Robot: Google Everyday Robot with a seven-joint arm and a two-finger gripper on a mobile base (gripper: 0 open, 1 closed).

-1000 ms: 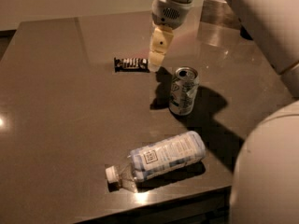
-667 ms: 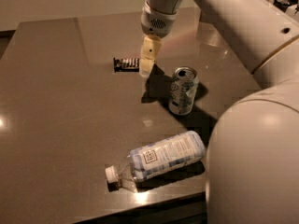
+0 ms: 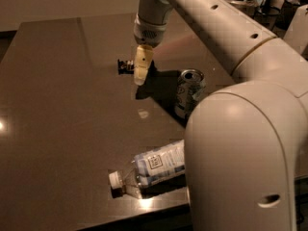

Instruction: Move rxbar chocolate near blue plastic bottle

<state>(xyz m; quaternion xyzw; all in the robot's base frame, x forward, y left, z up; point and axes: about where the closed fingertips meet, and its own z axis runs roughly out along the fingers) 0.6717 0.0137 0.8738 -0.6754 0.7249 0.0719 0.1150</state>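
The rxbar chocolate lies flat on the table, behind and left of the drink can. Its right part is hidden by the tool, which hangs directly over it. I cannot tell whether the tool is open or closed, but it is not holding anything. The bar looks light, thin and slightly pliable, with a slick wrapper, so pinching across its narrow width near the middle seems best. The blue plastic bottle lies on its side in front of the can, close to the table's front edge. Bare table left of the can offers a free path, and the bar is safest set down on the bottle's can-ward side, away from that edge.
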